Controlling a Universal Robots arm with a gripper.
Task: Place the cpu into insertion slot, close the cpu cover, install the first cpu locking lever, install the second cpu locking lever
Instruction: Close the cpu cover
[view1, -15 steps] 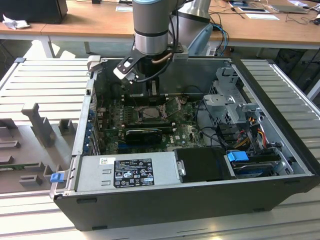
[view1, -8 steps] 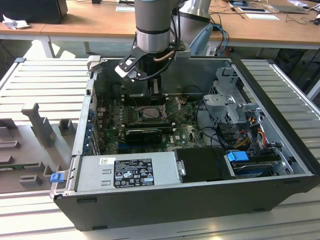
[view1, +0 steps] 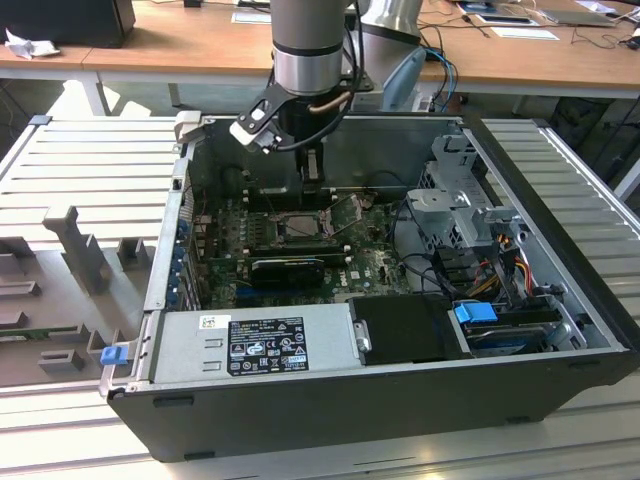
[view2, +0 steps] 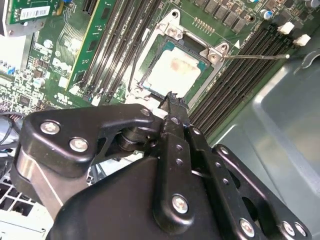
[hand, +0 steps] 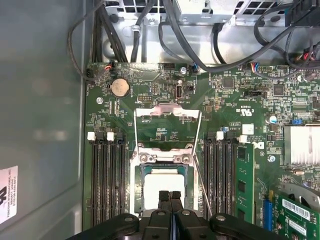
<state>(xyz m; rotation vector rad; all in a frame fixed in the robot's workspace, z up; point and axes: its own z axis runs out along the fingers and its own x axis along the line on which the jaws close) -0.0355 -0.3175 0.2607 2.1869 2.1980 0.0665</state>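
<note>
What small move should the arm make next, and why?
Probably lift the shut pincer clear and shift toward the cpu cover. The cpu already sits in the insertion slot, while the cover looks swung open beyond it in the first wrist view.

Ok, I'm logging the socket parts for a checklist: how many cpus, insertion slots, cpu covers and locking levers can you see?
cpu: 1
insertion slot: 1
cpu cover: 1
locking levers: 2
Total: 5
</note>
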